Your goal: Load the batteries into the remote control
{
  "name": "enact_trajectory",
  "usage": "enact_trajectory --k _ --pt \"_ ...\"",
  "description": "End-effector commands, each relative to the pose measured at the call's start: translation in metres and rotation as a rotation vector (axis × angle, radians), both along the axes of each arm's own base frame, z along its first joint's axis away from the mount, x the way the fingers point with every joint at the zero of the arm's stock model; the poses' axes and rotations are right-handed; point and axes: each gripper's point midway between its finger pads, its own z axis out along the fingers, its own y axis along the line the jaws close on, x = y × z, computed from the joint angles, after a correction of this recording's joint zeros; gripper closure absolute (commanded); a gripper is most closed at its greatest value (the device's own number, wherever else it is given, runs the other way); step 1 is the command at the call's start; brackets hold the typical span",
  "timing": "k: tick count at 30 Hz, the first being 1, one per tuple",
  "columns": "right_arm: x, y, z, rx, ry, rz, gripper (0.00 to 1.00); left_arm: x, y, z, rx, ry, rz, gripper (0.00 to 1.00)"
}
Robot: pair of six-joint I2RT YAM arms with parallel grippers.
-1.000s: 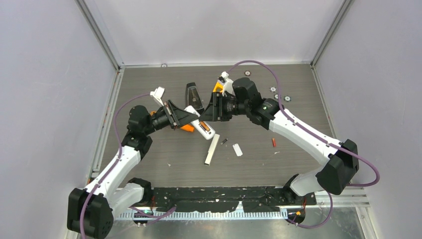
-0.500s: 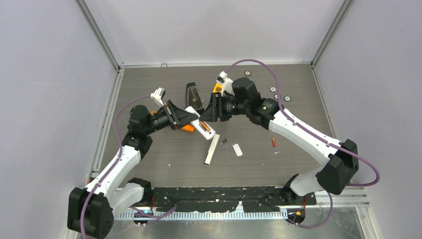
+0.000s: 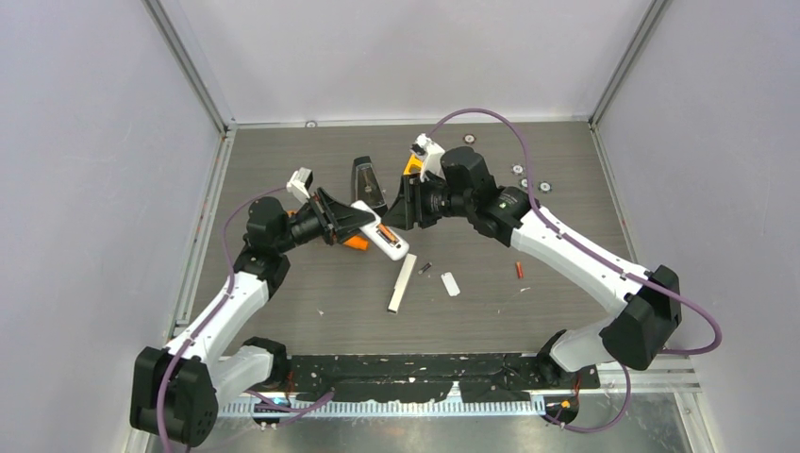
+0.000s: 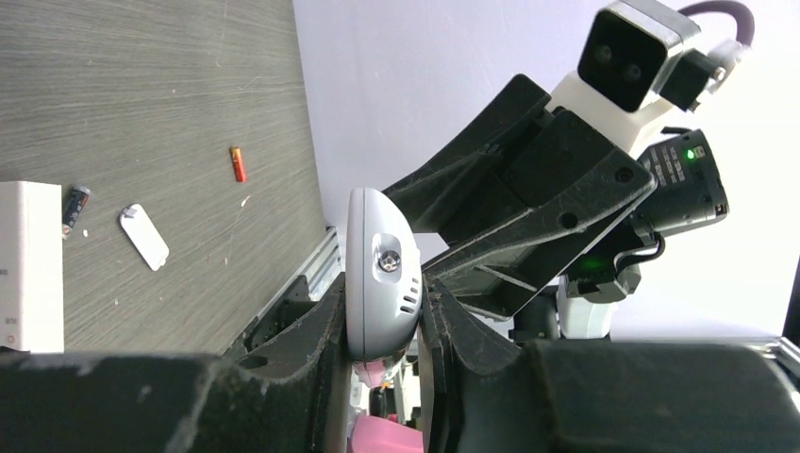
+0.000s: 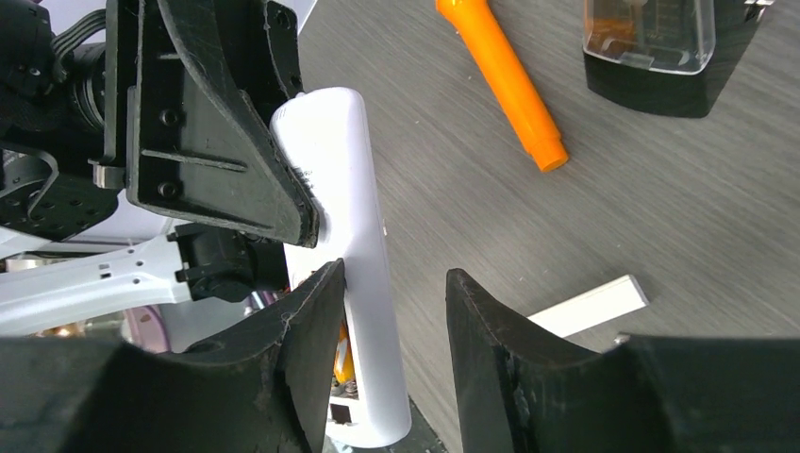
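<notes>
Remote (image 3: 396,248) is off the desk (image 3: 311,321) near centre, with an orange battery (image 5: 344,359) in its open bay. Left tool (image 4: 382,307) is pinching the remote. Right tool (image 5: 391,311) is at the remote's 1 o'clock, spread and gripping nothing. Grey battery (image 3: 425,267) lies on the desk at the remote's 4 o'clock. Red battery (image 3: 519,270) is farther out the same way, with a white cover (image 3: 451,283) between them.
</notes>
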Motion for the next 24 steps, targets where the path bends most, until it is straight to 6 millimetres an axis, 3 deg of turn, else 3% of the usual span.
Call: enact_trajectory --k 1,6,10,19,24 --pt "-0.010 -0.009 -0.026 -0.125 -0.031 0.022 0.52 -0.002 0.001 0.064 -0.120 -0.169 -0.004 1.00" --pt "-0.010 -0.007 -0.026 -0.142 -0.062 0.024 0.52 -0.002 0.001 0.063 -0.118 -0.171 -0.008 1.00" --pt "-0.005 -0.010 -0.015 -0.128 -0.089 -0.021 0.50 -0.004 0.000 0.059 -0.090 -0.191 -0.018 1.00" --pt "0.004 -0.014 0.029 -0.024 -0.088 -0.132 0.31 -0.007 0.003 0.056 0.011 -0.274 -0.003 1.00" --pt "-0.005 -0.007 0.046 0.067 -0.038 -0.097 0.19 -0.007 0.003 0.058 0.005 -0.292 -0.003 1.00"
